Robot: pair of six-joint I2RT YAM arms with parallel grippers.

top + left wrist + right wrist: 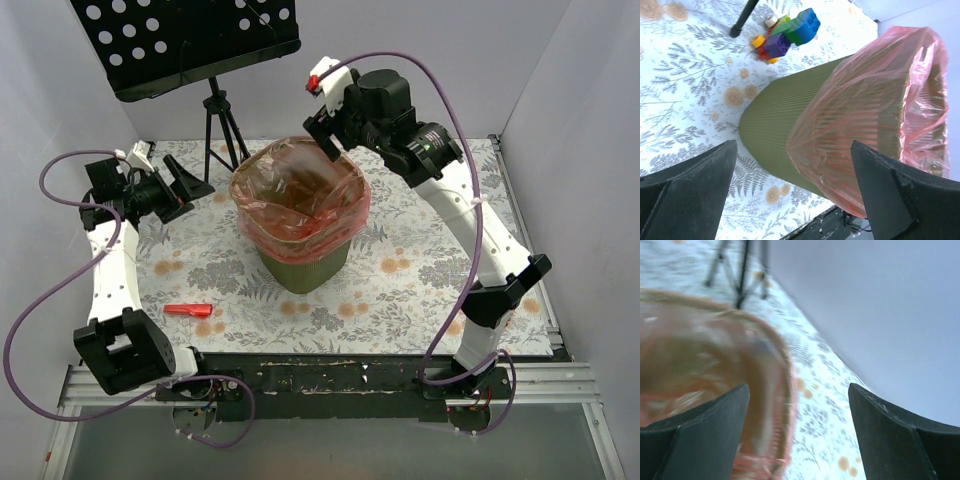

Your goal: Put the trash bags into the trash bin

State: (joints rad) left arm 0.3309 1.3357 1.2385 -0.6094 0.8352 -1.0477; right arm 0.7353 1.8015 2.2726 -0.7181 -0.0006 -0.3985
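I have two tools, and both stand with their fingers wide apart, gripping nothing. My left tool (190,182) hangs over the left side of the worktop (420,280), level with the trash bin (300,268) and apart from it, pointing toward its left wall. My right tool (322,140) hovers above the far rim of the bin, near the rim's far right corner. From its own camera the picture is blurred, so I cannot tell whether a fingertip touches the film.

The bin stands upright about mid-worktop, a little nearer the far edge. One trash bag (300,215) sits inside it as a liner: the pink film is open at the top, folded outward over the whole rim, and hangs partway down the mesh walls in wrinkles.

A small red stick (188,310) lies flat toward the near left corner, well apart from the bin. A black perforated music stand (190,40) rises on its tripod at the far edge, left of the bin. My left wrist camera shows a cluster of coloured toy blocks (787,32) on the cloth just beside a tripod foot, beyond the bin.
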